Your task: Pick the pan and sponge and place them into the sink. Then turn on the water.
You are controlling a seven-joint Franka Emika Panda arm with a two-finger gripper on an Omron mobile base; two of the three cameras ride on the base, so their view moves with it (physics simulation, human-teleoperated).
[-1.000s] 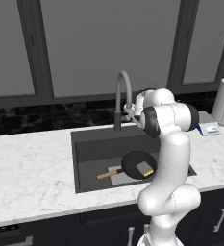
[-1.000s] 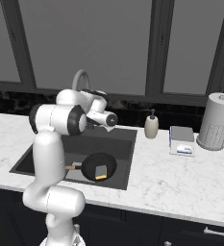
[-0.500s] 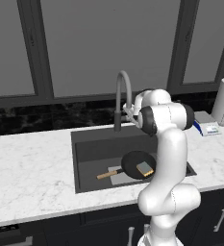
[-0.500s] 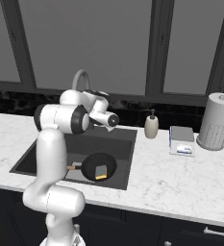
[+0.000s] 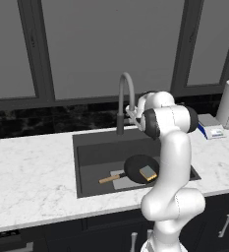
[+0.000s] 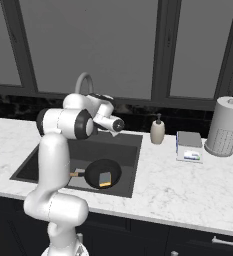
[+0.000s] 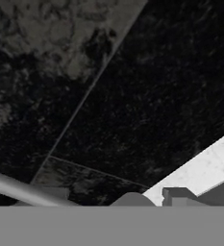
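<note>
Going left to right, we see the pan (image 5: 139,167) lying flat in the sink (image 5: 86,147), well below and nearer us than the jaws, its wooden handle pointing left. The sponge (image 5: 148,172) rests on the pan, so both placements look finished. Our jaws (image 5: 133,114) sit high by the faucet (image 5: 124,98), just beside its arch, presumably to reach its lever; no water runs yet. We cannot tell whether they stand wide or narrow. Right of them on the worktop (image 6: 188,180) stand a soap bottle (image 6: 158,131), scale (image 6: 189,146) and paper towel roll (image 6: 227,126).
</note>
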